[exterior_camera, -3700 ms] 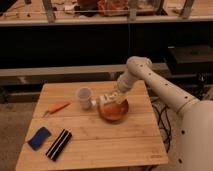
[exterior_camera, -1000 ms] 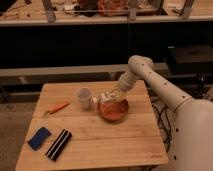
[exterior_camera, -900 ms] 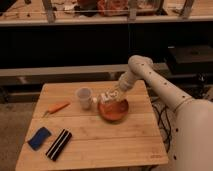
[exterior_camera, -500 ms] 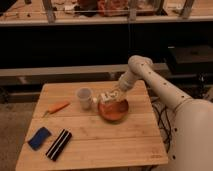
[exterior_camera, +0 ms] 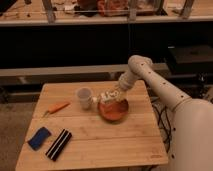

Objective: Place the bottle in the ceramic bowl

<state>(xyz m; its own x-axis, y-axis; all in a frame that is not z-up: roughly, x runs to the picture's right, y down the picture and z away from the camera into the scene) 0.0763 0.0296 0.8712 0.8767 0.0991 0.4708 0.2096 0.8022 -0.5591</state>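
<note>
The orange-red ceramic bowl [exterior_camera: 114, 110] sits on the wooden table [exterior_camera: 100, 145], right of centre. My gripper [exterior_camera: 109, 96] hangs over the bowl's far left rim, at the end of the white arm [exterior_camera: 150, 80] that reaches in from the right. It is shut on the small pale bottle [exterior_camera: 100, 99], which sticks out to the left towards the cup, just above the rim. The inside of the bowl shows only orange glaze.
A translucent white cup [exterior_camera: 84, 97] stands just left of the bowl. An orange stick-like object [exterior_camera: 56, 107] lies near the left edge. A blue sponge [exterior_camera: 39, 138] and a black striped block [exterior_camera: 58, 144] lie at the front left. Dark shelving runs behind the table.
Compared with 3.7 s ago, the gripper and bottle sit at about the same height over the bowl's rim. Over the last second nothing has visibly moved.
</note>
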